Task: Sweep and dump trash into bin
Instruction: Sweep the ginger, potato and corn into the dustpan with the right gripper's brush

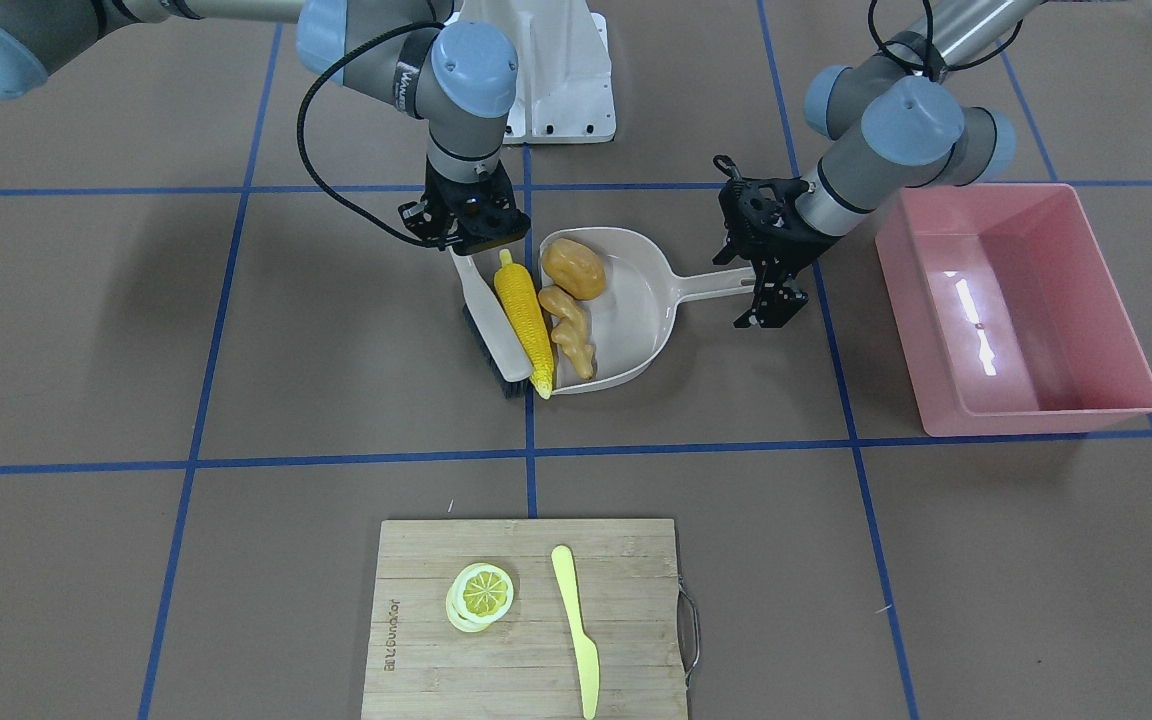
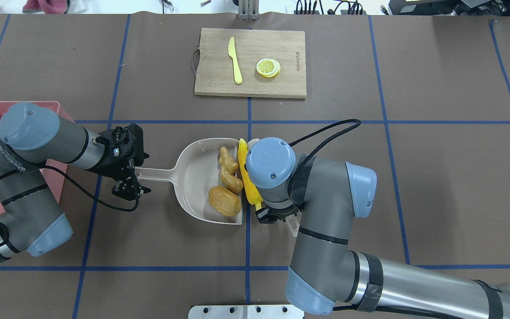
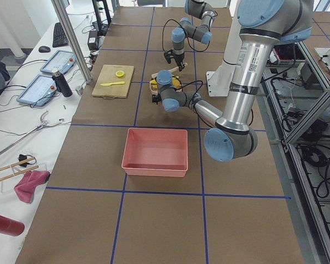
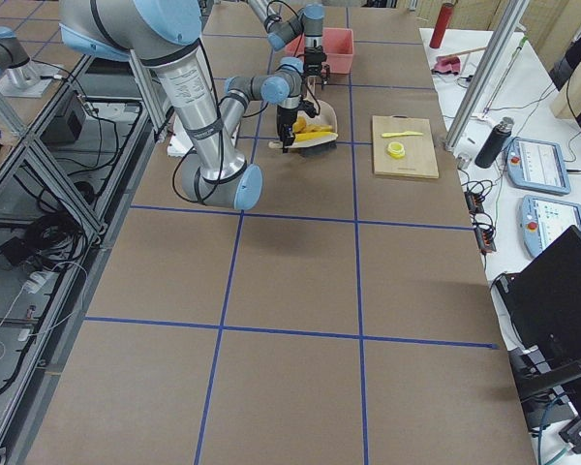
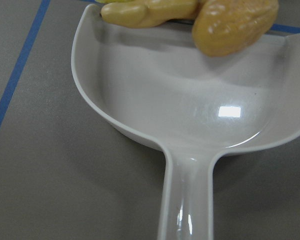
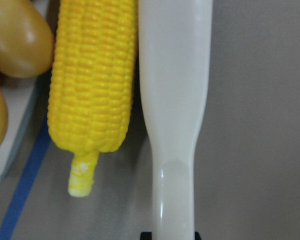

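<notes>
We find the potato [image 1: 574,268] and ginger root [image 1: 568,335] inside the dustpan [image 1: 636,310]. The corn cob [image 1: 524,318] lies along its open lip, with the brush [image 1: 489,325] against it. The right gripper [image 1: 469,243] is clamped on the brush handle, and the left gripper [image 1: 768,292] is open above the dustpan handle. The bin [image 1: 1036,422] stands beyond that handle, well apart. The right wrist view shows the cob's stub over the table. We cannot read the cutting board's [image 1: 526,680] brand mark.

The corn cob [image 1: 524,320] is bright yellow in rowed kernels, the ginger root [image 1: 568,335] tan, the potato [image 1: 574,268] golden brown. The dustpan [image 1: 636,300] is beige, the brush [image 1: 488,320] cream with dark bristles. The bin [image 1: 1036,420] is pink; the table [image 1: 236,560] is brown, gridded in blue.
</notes>
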